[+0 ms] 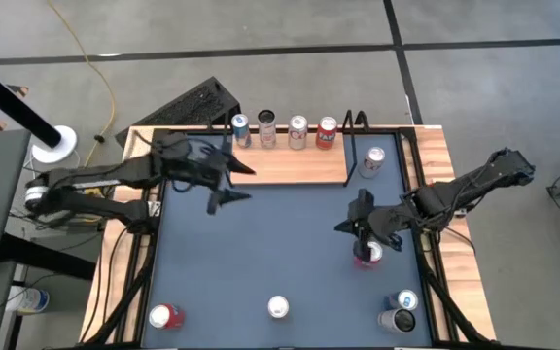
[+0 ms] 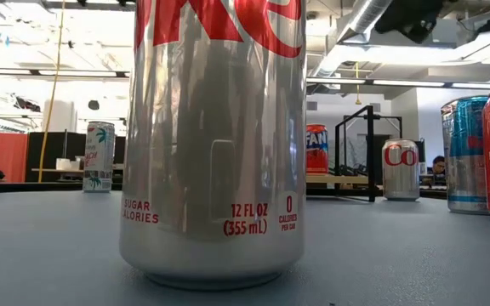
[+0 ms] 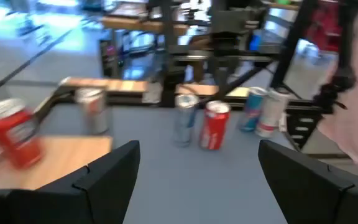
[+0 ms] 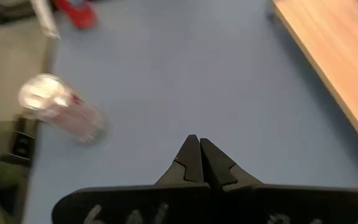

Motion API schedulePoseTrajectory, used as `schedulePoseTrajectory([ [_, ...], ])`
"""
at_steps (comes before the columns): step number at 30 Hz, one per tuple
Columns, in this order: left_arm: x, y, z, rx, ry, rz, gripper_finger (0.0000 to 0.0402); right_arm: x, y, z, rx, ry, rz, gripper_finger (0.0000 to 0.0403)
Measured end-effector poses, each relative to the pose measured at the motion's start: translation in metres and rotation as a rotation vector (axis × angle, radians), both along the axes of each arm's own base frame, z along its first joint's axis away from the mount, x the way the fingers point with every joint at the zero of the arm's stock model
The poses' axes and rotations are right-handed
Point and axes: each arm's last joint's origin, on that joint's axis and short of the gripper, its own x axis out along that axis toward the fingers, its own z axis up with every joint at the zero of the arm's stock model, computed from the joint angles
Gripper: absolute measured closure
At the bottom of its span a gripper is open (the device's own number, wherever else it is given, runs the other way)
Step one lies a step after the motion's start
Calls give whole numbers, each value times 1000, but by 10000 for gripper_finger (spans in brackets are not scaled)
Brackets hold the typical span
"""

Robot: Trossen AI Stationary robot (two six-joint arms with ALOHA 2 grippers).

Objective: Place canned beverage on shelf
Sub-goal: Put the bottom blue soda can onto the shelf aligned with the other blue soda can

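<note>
The shelf point(image 1: 290, 165), a light-wood board in a black rail frame, lies at the table's far side. Several cans stand along its far edge, among them a blue one point(image 1: 240, 129) and a red one point(image 1: 327, 131). A further can point(image 1: 372, 160) stands at its right end. My left gripper point(image 1: 233, 183) is open and empty over the shelf's left part; its wrist view point(image 3: 197, 180) looks across the table. My right gripper point(image 1: 343, 227) is shut and empty point(image 4: 199, 146) over the tabletop. A red can point(image 1: 366, 255) stands on the table just under that arm's wrist.
Along the near edge stand a red can point(image 1: 163, 316), a silver can point(image 1: 278, 307), which fills the low view point(image 2: 211, 144), a blue can point(image 1: 406, 301) and a dark can point(image 1: 397, 319). The middle of the grey-blue tabletop point(image 1: 270, 243) is bare.
</note>
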Motion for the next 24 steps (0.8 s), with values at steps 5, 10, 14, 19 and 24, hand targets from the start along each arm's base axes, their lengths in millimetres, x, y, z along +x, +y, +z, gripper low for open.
schedulePoseTrajectory([
  [5, 32, -20, -19, 72, 11, -111, 84, -17, -18, 6, -17, 109, -74, 403],
  [10, 29, -21, -19, 131, 105, -26, 84, -22, -36, 21, 91, 195, -91, 403],
  [14, 8, -19, 1, 184, 163, 75, 84, -24, -48, 40, 215, 261, -122, 403],
  [19, -25, -23, 18, 179, 133, 96, 84, -28, -57, 62, 244, 374, -225, 403],
  [24, -54, -26, 23, 148, 158, 99, 84, -30, -61, 72, 267, 519, -344, 403],
])
